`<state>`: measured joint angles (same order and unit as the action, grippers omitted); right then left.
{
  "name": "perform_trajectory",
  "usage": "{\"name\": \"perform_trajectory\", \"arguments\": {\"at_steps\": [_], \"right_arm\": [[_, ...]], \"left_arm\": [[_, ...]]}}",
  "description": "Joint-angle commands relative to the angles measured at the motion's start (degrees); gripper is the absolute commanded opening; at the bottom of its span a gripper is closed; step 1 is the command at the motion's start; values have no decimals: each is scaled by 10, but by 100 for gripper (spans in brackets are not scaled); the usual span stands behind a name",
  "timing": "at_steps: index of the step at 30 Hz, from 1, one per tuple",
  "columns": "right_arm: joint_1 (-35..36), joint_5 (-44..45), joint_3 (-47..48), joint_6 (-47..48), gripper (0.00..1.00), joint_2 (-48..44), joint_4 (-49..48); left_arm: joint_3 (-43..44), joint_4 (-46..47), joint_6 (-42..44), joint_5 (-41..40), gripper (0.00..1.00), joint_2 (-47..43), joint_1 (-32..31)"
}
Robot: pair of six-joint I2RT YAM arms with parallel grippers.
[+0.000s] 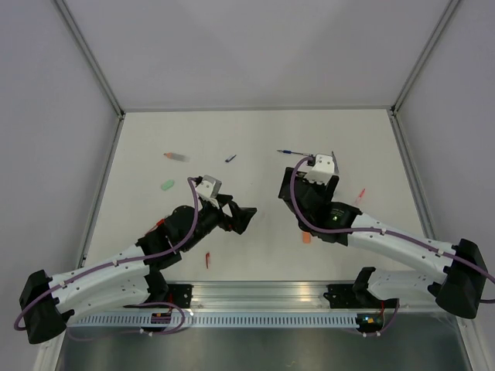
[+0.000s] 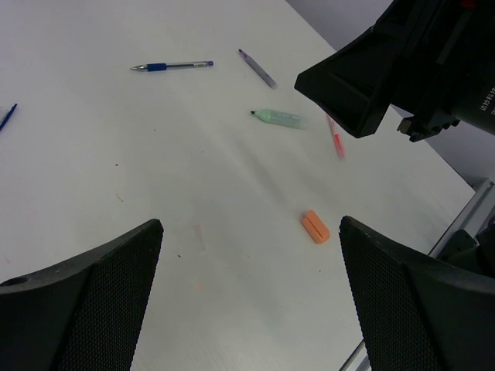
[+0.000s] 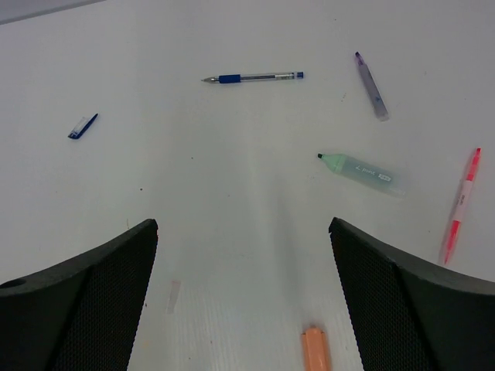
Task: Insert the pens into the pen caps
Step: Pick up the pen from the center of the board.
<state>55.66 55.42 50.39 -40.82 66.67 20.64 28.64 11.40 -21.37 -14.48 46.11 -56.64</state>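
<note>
Left pincer (image 2: 251, 224): released, jaws spread wide, nothing between them. It hangs above the white counter (image 1: 255, 131).

Right pincer (image 3: 241, 226): released, jaws equally wide, nothing gripped. It also stands clear of the surface.

Pens, all lying flat on the counter:
- Blue pen (image 3: 251, 77) lies toward the far side, metal tip bare.
- Grey-purple pen (image 3: 372, 85) lies just right of it.
- Mint green pen (image 3: 360, 171) lies nearer, dark tip exposed.
- Pink pen (image 3: 459, 207) lies at the right.
- Salmon pen (image 1: 176, 157) lies far left.
- Red pen (image 1: 207, 260) lies near the left arm's base.

Caps:
- Orange cap (image 2: 315, 227) lies on its side, alone, in front of both pincers and touching neither.
- Dark blue cap (image 3: 82, 127) lies well left of the blue pen.
- Mint green cap (image 1: 166, 185) lies near the salmon pen, apart from it.

Every visible cap lies separate from the pens
</note>
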Motion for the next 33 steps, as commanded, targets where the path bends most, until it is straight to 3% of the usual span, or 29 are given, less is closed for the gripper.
{"name": "perform_trajectory", "arguments": {"at_steps": [1,5,8,10,12,15,25,33], "right_arm": [[0,12,35,-12,98,6,8],[-2,21,55,34,98,23,2],[-98,-49,94,32,96,55,47],[-203,-132,116,34,93,86,71],[-271,-152,129,33,91,128,96],[-330,-188,146,30,83,173,142],[-468,-277,85,9,60,184,151],[-553,-337,28,14,48,217,111]], "left_arm": [[-6,31,15,-3,100,-7,0],[-8,32,17,-11,100,-2,0],[-9,33,17,-20,100,0,0],[-10,35,17,-23,100,2,0],[-10,34,18,-26,100,3,0],[-8,31,15,-27,100,1,0],[-8,20,6,-25,99,-21,0],[-13,-1,-2,-93,100,-39,0]]}}
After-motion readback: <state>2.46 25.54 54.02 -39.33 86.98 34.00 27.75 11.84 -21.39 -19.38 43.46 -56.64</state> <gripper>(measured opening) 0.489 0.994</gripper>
